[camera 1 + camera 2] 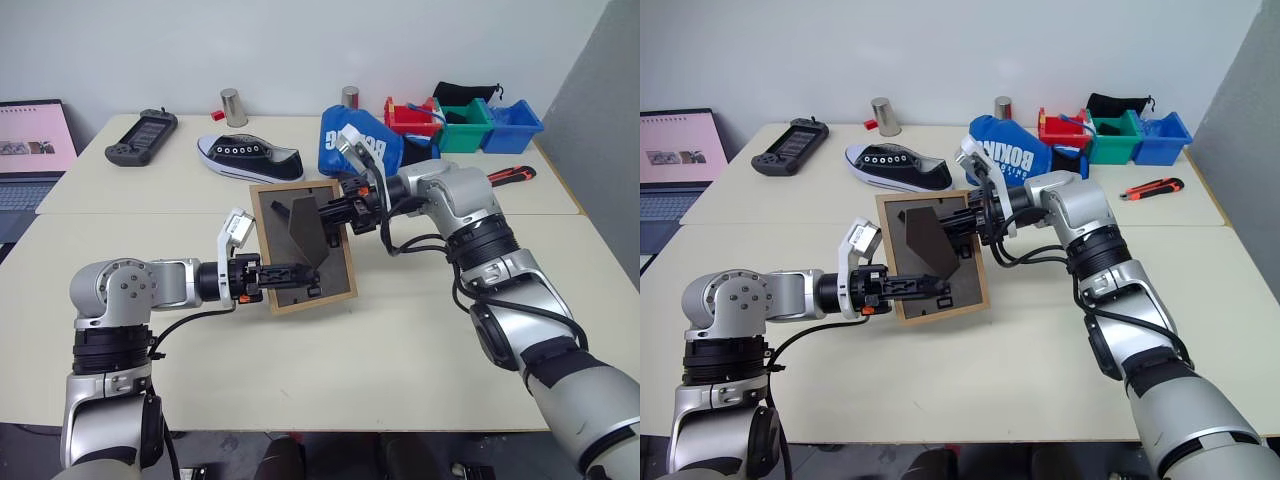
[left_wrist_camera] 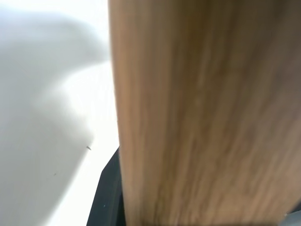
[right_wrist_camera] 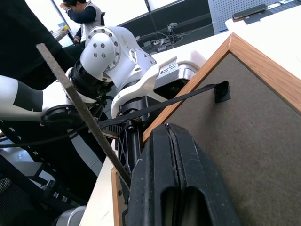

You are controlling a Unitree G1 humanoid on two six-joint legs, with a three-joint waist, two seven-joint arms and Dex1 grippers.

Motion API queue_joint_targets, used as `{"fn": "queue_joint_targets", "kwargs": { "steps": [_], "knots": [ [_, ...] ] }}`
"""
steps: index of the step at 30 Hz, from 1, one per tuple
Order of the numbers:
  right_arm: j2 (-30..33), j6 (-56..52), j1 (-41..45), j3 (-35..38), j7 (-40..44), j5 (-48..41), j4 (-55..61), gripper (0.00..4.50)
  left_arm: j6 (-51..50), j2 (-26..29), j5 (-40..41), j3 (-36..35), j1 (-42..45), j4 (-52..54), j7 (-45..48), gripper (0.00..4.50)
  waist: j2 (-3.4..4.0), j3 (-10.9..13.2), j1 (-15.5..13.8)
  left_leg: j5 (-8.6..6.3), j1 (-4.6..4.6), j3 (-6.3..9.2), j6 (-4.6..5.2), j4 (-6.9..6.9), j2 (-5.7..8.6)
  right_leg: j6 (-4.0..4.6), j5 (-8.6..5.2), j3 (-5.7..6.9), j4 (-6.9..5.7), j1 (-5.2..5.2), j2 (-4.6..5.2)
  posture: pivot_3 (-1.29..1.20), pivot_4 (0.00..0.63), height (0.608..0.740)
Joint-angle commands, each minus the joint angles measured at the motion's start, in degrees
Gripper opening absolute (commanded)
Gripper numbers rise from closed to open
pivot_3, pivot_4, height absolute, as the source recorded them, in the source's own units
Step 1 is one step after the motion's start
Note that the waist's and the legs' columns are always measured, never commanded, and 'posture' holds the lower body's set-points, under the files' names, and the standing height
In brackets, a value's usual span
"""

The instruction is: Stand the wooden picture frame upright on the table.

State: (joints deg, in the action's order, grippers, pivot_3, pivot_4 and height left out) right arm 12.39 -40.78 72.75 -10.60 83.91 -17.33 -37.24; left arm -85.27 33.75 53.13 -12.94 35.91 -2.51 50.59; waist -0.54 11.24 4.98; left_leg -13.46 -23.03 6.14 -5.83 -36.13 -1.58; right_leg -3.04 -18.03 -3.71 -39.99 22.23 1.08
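Clearly the picture frame point(image 1: 302, 247) looks light, stiff, breakable; left tool point(image 1: 300, 272) clamps its near rim above the worktop point(image 1: 400, 340), right tool point(image 1: 335, 213) closed at the prop leg point(image 1: 305, 233).

lab, cluttered table point(image 1: 420, 360), parts bins point(image 1: 465, 125), laptop point(image 1: 30, 150)

Silver jointed arms point(image 1: 130, 290), black cables, black pincers
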Motion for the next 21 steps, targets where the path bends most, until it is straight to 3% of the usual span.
{"fn": "queue_joint_targets", "kwargs": {
  "steps": [1,6,10,21],
  "knots": [
    [0.3,-0.9,0.6,1.3,2.3,-3.0,2.7,0.00,0.6,0.6,1.2,-1.4,0.6,0.5,-0.5,1.31,0.00,0.0,0.0,0.00,0.00,0.00,0.00,0.00,0.00,0.00,0.00,0.00,0.00,0.00,0.00,0.00,0.150,0.740],
    [0.9,0.2,0.6,1.3,0.7,-2.3,1.3,0.00,0.9,0.6,1.4,-1.0,0.8,0.4,-0.7,1.31,0.00,0.0,0.0,0.00,0.00,0.00,0.00,0.00,0.00,0.00,0.00,0.00,0.01,0.00,0.00,0.00,0.150,0.740],
    [0.6,4.4,1.1,2.6,-6.2,0.5,-3.9,0.00,1.1,0.7,1.5,-0.7,1.1,0.3,-0.8,1.31,0.00,0.0,0.0,0.00,0.00,0.00,0.00,0.00,0.00,0.00,0.00,0.00,0.00,0.00,0.00,0.00,0.150,0.740],
    [1.9,8.5,1.9,2.7,-6.3,1.5,-9.6,0.00,1.5,0.8,1.7,-0.2,1.3,-0.1,-0.7,1.31,-0.01,0.0,0.0,0.01,0.00,-0.02,-0.02,0.01,0.00,0.00,0.00,-0.01,0.01,0.00,0.00,0.00,0.150,0.740]
  ]
}}
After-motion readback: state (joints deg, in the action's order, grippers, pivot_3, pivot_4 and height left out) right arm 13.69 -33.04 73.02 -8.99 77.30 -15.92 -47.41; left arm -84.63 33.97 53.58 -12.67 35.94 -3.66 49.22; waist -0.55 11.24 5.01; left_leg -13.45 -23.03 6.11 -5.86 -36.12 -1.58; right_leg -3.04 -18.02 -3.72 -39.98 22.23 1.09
